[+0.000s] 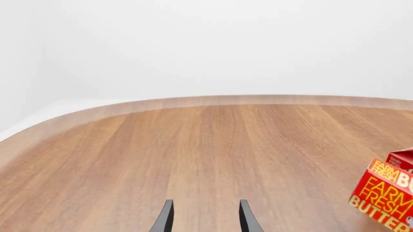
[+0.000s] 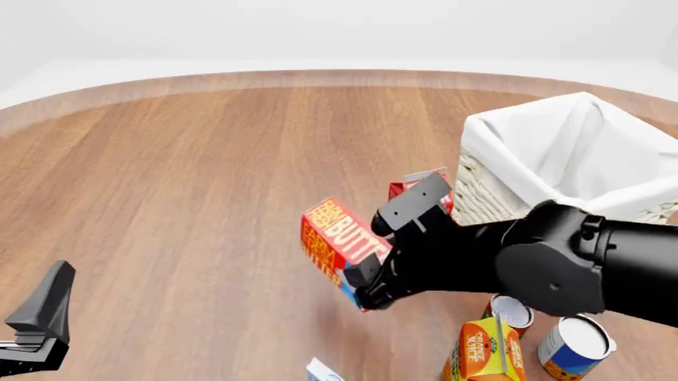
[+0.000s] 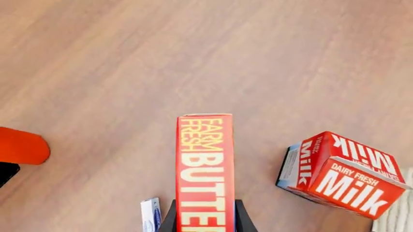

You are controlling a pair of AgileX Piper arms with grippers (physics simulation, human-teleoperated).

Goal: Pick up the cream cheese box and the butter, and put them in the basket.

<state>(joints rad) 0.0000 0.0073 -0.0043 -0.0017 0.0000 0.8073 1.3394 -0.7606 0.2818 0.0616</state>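
Observation:
My right gripper (image 2: 357, 266) is shut on the butter (image 2: 333, 232), a red and orange carton that I hold tilted above the table, left of the basket (image 2: 498, 147). In the right wrist view the butter (image 3: 205, 166) sits between the two fingers (image 3: 170, 218). A corner of the cream cheese box (image 2: 322, 371), pale with blue marking, lies on the table below the butter; it also shows in the right wrist view (image 3: 150, 215). My left gripper (image 1: 205, 218) is open and empty over bare wood, far left in the front view (image 2: 43, 316). The butter (image 1: 386, 202) shows at the edge of the left wrist view.
A red milk carton (image 2: 415, 184) stands beside the basket, behind my right gripper; it also shows in the right wrist view (image 3: 342, 179). An orange juice carton (image 2: 485, 351) and two cans (image 2: 573, 346) stand at the front right. A red-orange rounded thing (image 3: 19, 145) is at the edge of the right wrist view.

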